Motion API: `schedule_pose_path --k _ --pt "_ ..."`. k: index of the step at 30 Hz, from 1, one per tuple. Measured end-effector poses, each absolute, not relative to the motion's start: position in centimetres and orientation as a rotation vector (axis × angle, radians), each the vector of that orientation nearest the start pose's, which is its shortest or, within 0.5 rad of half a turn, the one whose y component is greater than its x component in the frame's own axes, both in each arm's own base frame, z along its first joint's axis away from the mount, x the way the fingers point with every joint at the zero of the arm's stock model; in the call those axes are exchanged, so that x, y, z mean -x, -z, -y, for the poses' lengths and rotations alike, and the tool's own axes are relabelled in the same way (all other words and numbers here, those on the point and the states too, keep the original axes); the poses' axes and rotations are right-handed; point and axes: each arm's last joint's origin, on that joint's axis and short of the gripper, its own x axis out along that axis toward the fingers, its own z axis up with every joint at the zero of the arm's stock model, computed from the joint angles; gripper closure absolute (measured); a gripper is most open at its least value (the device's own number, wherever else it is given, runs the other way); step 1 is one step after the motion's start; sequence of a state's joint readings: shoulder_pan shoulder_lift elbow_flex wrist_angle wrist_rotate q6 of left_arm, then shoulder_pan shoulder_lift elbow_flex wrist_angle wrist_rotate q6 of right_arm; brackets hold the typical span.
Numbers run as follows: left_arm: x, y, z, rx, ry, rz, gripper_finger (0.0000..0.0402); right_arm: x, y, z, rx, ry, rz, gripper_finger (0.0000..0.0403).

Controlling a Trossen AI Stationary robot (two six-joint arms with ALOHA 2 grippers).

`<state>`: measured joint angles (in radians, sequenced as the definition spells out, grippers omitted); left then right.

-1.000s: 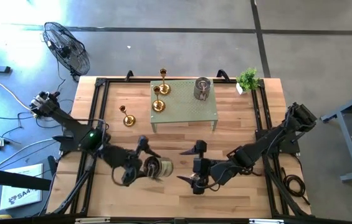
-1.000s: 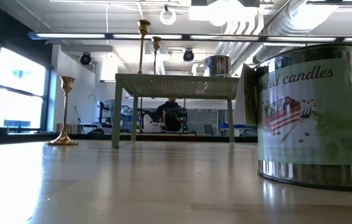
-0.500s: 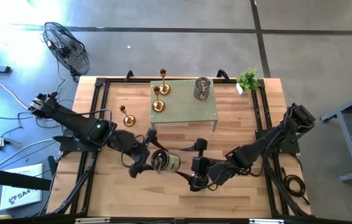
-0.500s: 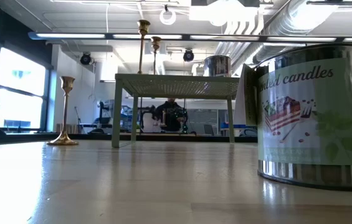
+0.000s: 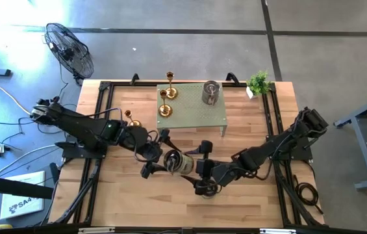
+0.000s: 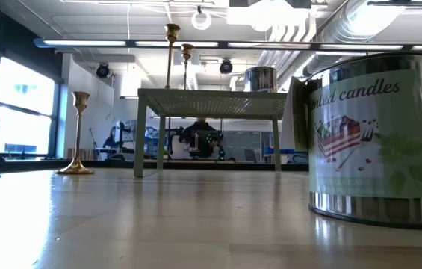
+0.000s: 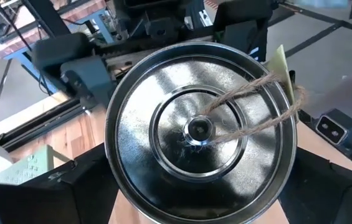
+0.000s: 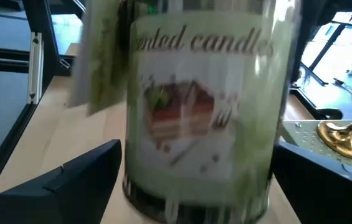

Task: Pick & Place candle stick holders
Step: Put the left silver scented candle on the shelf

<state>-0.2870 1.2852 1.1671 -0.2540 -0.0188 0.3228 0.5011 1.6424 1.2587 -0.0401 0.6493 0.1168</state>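
My left gripper (image 5: 164, 160) is shut on a silvery candle tin (image 5: 175, 162) with a printed label, above the table's middle. My right gripper (image 5: 195, 168) is open; its fingers stand on either side of the same tin (image 8: 200, 106), and I cannot tell whether they touch it. Two gold brass holders (image 5: 169, 91) (image 5: 164, 109) and another silvery tin (image 5: 210, 92) stand on a raised green-grey shelf (image 5: 196, 116). A third brass holder (image 5: 130, 117) stands on the table, left of the shelf. One more silvery tin (image 6: 375, 134) stands on its base close to the low camera. My left gripper pinches the tin's round wall just below the lid (image 7: 116, 186) between its two fingers, one on each side. The lid (image 7: 197, 127), with a twine loop and a paper tag, faces back toward the wrist. The tin is tilted and held off the table.
A small green potted plant (image 5: 258, 82) stands at the table's far right corner. Black frame rails (image 5: 99, 110) run along the table's sides. A floor fan (image 5: 69, 49) stands beyond the far left corner.
My left gripper has carried the tin from the near left toward the table's middle and the far edge, keeping it at about the same height and tilt. My right gripper has barely moved, but its fingers now stand on either side of the tin.
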Motion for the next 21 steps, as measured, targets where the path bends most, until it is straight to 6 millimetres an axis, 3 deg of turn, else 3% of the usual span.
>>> schedule_pose_path --k 14,21 --pt "-29.6 -34.1 5.8 -0.369 0.352 -0.326 0.0066 -34.9 -28.7 -14.0 0.117 0.16 -0.378 0.001" --pt "-29.6 -34.2 5.4 -0.385 0.359 -0.318 0.0066 -34.8 -28.6 -13.8 0.15 0.222 -0.387 0.005"
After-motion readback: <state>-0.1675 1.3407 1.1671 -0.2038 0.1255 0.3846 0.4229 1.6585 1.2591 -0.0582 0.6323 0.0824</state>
